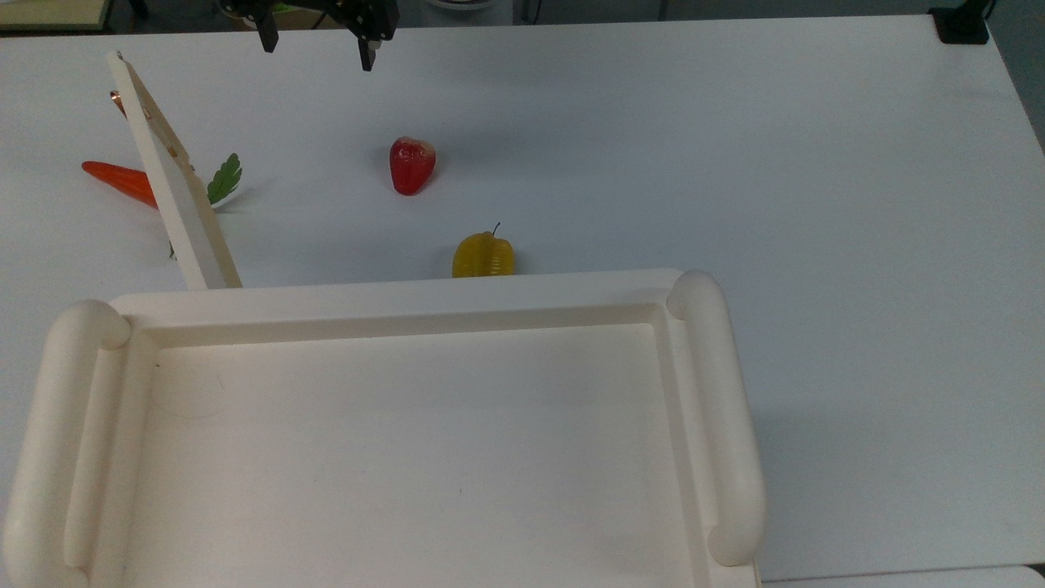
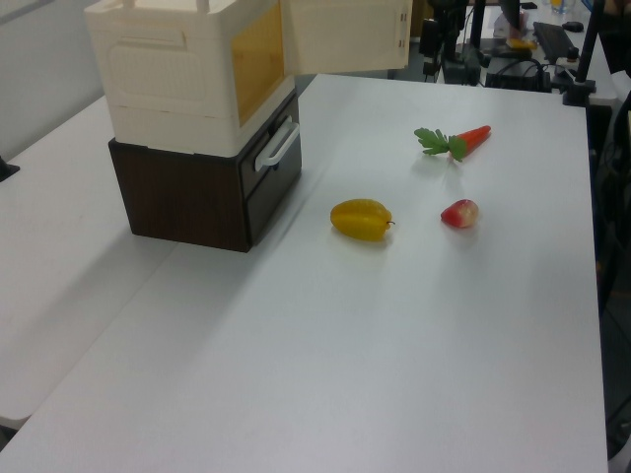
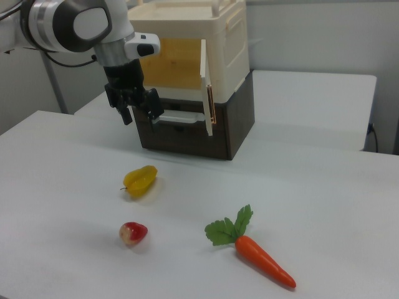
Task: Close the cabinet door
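Observation:
The cabinet [image 1: 408,298] is a large cream box with a tray-like top, sitting on a dark brown drawer unit [image 2: 192,197]. Its cabinet door [image 1: 175,188] stands swung wide open, jutting out from the cabinet's front corner on the top view's left. In the right view the cabinet door [image 3: 206,87] shows edge-on, with the yellowish inside of the cabinet [image 3: 187,37] exposed. My gripper [image 1: 317,54] hangs open and empty over the far table edge, to the right of the door's free end in the top view. In the right view my gripper [image 3: 141,116] is left of the door, in front of the drawer unit.
A red toy fruit [image 1: 411,166] and a yellow starfruit [image 1: 483,255] lie on the white table in front of the cabinet. A toy carrot [image 1: 118,180] lies partly behind the open door. The drawer unit has a white handle [image 2: 276,148].

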Controlling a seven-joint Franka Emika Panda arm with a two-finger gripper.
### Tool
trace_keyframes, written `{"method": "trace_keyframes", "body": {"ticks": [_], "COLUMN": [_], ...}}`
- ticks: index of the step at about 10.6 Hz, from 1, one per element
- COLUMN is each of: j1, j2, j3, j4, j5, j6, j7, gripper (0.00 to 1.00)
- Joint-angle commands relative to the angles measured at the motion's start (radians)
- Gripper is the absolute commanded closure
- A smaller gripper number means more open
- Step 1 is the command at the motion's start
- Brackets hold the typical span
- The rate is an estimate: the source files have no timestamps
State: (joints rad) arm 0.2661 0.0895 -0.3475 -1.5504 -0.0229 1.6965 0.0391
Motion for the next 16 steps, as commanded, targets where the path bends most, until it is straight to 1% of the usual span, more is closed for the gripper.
{"method": "trace_keyframes", "body": {"ticks": [1,2,3,4,5,6,7,8,9,10,12,14,15,16], "j1": [0.007,0.005,0.002,-0.001,-0.001,-0.001,-0.001,-0.002,-0.004,-0.011,-0.011,-0.011,-0.011,-0.011], "j2": [-0.031,-0.033,-0.031,-0.033,-0.033,-0.034,-0.034,-0.034,-0.036,-0.042,-0.047,-0.042,-0.040,-0.039], "j3": [-0.004,-0.004,-0.004,-0.005,-0.005,-0.005,-0.007,-0.007,-0.008,-0.021,-0.065,-0.115,-0.151,-0.191], "j4": [-0.028,-0.028,-0.027,-0.027,-0.027,-0.027,-0.027,-0.025,-0.025,-0.025,-0.022,-0.022,-0.022,-0.022], "j5": [-0.003,-0.003,-0.003,-0.003,-0.003,-0.003,-0.003,-0.002,-0.003,-0.003,-0.005,-0.015,-0.014,-0.006], "j6": [-0.021,-0.012,-0.008,-0.009,-0.011,-0.011,-0.011,-0.011,-0.017,-0.015,-0.018,-0.008,0.003,0.046], "j7": [-0.030,-0.041,-0.080,-0.109,-0.113,-0.113,-0.116,-0.122,-0.151,-0.207,-0.318,-0.442,-0.544,-0.656], "gripper": [0.03,0.03,0.07,0.22,0.50,0.75,0.90,1.00,1.00,1.00,1.00,1.00,1.00,1.00]}}
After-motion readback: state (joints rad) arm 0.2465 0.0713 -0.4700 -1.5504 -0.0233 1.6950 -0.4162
